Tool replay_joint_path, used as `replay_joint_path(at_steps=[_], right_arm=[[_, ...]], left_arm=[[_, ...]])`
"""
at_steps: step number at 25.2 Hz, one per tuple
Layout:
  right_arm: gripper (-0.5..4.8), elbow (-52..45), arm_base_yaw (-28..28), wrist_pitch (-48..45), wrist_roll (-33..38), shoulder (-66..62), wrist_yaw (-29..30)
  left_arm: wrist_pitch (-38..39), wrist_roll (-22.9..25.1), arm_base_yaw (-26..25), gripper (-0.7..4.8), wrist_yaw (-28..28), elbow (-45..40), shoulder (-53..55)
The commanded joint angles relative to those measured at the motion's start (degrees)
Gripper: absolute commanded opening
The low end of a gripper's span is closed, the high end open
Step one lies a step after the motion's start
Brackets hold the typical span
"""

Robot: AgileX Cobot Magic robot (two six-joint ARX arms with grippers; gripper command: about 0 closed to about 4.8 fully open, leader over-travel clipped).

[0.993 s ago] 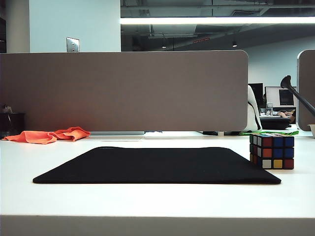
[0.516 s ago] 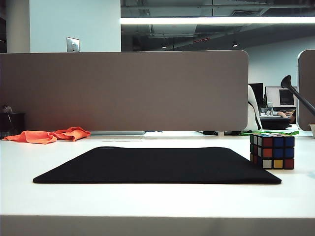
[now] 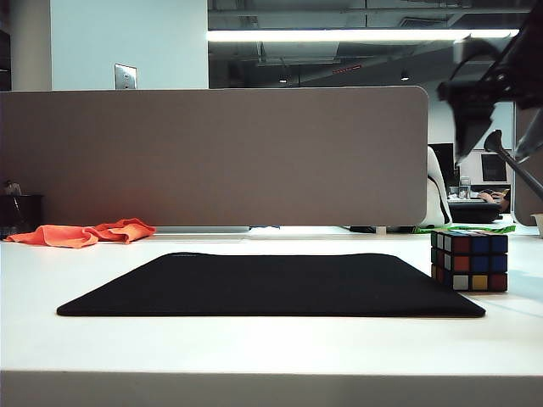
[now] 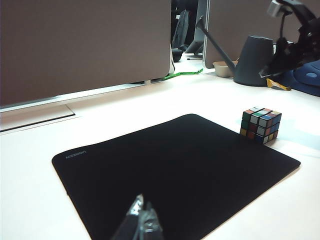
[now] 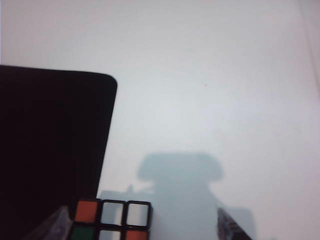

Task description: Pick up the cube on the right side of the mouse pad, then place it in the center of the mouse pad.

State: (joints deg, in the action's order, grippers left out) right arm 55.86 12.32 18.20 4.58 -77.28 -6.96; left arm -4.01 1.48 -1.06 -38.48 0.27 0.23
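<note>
The cube stands on the white table just off the right edge of the black mouse pad. My right gripper is a blurred dark shape high above the cube. In the right wrist view it is open, with the cube's top low between its fingertips and closer to one of them, and a corner of the pad beside it. My left gripper is held level, shut and empty, off to the side of the pad, far from the cube.
An orange cloth lies at the back left of the table. A grey partition runs along the back. A grey watering can with a long spout stands behind the cube, and a small bowl beside it.
My right arm has come into the exterior view at the upper right, above the cube. The cube, the pad and the cloth have not moved.
</note>
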Motion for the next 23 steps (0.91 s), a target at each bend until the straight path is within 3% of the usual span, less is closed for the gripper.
replay_joint_path(at_steps=[1,5,23], right_arm=[[4.16,1.38,1.88,-0.37,2.32,-1.42,-0.66],[4.73,2.80,3.26,-0.39,6.38,-3.85,-0.59],[4.79,3.37,4.11,-0.61,9.20,-13.22,-2.47]], left_arm=[[0.39,-0.02,-0.02,-0.06,-0.13,0.17,0.07],[0.81,0.00,-0.02,-0.06,-0.13,0.17,0.07],[0.94,-0.02,-0.02,-0.06,-0.11,0.20,0.07]])
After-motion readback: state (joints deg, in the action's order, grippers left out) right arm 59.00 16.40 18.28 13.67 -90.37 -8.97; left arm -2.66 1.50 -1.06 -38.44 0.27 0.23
